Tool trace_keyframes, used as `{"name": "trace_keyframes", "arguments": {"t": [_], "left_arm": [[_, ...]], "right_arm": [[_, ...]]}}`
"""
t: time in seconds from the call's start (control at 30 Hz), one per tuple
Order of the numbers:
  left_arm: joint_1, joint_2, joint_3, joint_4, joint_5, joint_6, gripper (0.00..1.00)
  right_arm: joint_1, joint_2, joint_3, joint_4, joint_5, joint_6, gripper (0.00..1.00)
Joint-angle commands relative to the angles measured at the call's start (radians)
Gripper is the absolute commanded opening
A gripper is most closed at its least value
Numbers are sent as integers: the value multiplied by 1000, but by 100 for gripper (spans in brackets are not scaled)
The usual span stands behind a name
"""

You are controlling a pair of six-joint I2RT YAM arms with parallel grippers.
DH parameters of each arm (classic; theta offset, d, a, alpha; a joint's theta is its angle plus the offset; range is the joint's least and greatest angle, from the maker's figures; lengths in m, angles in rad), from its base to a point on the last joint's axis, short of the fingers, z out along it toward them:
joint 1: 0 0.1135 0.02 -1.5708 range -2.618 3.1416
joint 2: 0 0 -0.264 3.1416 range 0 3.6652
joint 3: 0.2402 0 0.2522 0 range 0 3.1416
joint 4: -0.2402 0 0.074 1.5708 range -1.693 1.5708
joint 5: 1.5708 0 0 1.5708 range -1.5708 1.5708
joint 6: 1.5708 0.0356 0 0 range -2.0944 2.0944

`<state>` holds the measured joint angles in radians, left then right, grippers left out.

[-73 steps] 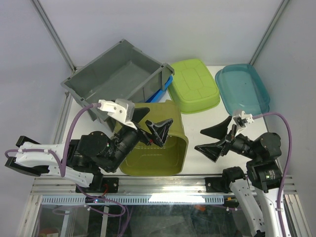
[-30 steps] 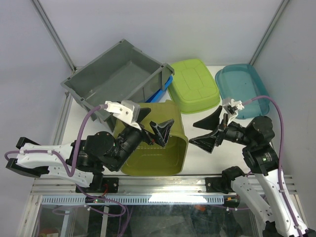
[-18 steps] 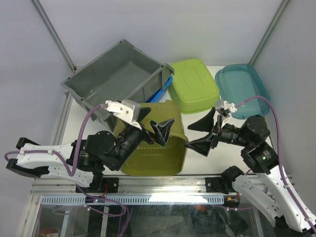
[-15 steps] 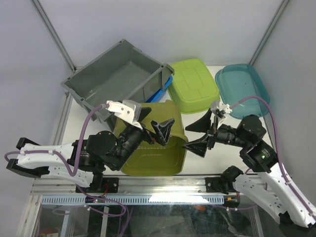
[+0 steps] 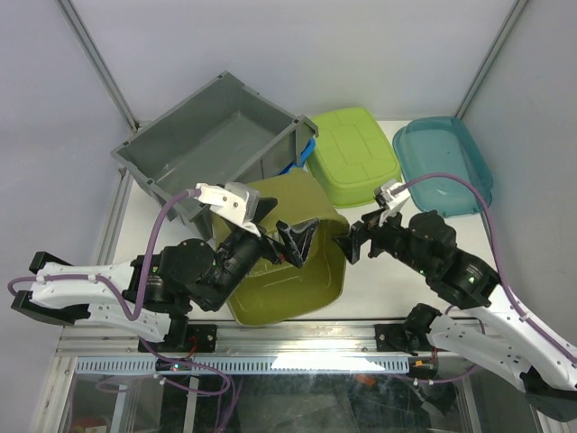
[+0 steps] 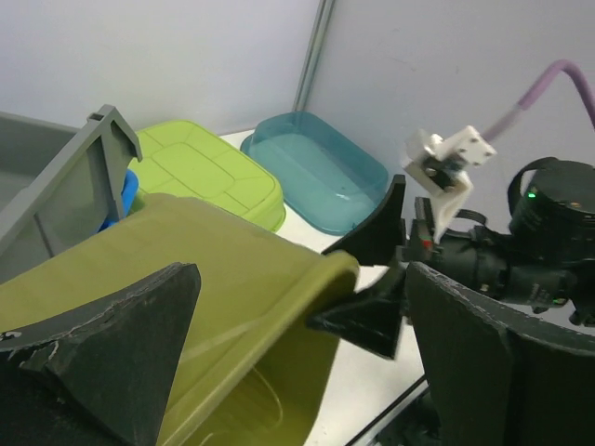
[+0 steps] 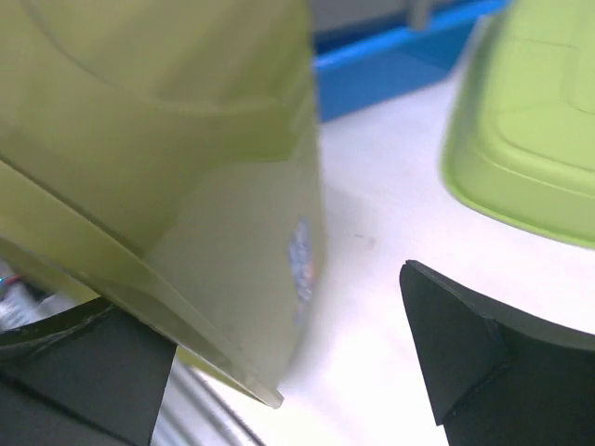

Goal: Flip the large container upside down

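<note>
nearest the bases, the right gripper (image 5: 358, 242) has swung in leftward from the open table (image 5: 388, 289) over the last second and now meets the right rim of the olive tub (image 5: 288, 289). the tub no longer sits flat: that side has come up and its outer wall shows from above. the right claw is spread wide, not clamped. the overhead view hides how it meets the tub, but the right wrist view shows the rim lying between the two fingers, and the left wrist view shows one finger above the curled lip and one under it. the left gripper (image 5: 282, 230), claw also wide apart and holding nothing, hovers above the tub's far wall. further back, the lime tub (image 5: 353, 158) lies bottom up and the teal tub (image 5: 442, 162) sits open side up. farthest, at the left rear, the grey crate (image 5: 212, 135) stands mouth up, untouched, leaning on something blue (image 5: 306, 153). so, as i judge it, the flip has begun; the motion so far is spent on the olive tub in front. only the overhead view takes in the whole crate, while the left wrist view catches just one corner.
</note>
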<state>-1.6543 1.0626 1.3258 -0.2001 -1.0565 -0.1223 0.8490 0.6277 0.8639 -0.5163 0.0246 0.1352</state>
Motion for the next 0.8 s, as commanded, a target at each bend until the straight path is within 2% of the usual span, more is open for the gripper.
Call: {"name": "trace_keyframes", "arguments": {"t": [0.0, 0.17, 0.23, 0.4, 0.47, 0.6, 0.77], "left_arm": [[6, -33, 4, -4, 30, -28, 99], [5, -48, -5, -14, 45, -44, 99], [5, -49, -1, -21, 57, -51, 99], [5, -46, 7, -45, 79, -71, 99], [5, -44, 8, -50, 96, -85, 99], [5, -24, 11, -51, 129, -101, 99], [6, 12, 13, -54, 154, -116, 99]], "right_arm": [[4, 41, -27, 4, 353, -39, 99], [-20, 93, -110, 133, 654, -49, 99], [-84, 124, -118, 166, 675, -43, 99], [-500, 207, -68, 103, 290, 69, 99], [-590, 218, -31, 47, 173, 92, 99], [-613, 163, -6, -32, 65, 164, 99], [-617, 108, 63, -231, 97, 253, 99]]}}
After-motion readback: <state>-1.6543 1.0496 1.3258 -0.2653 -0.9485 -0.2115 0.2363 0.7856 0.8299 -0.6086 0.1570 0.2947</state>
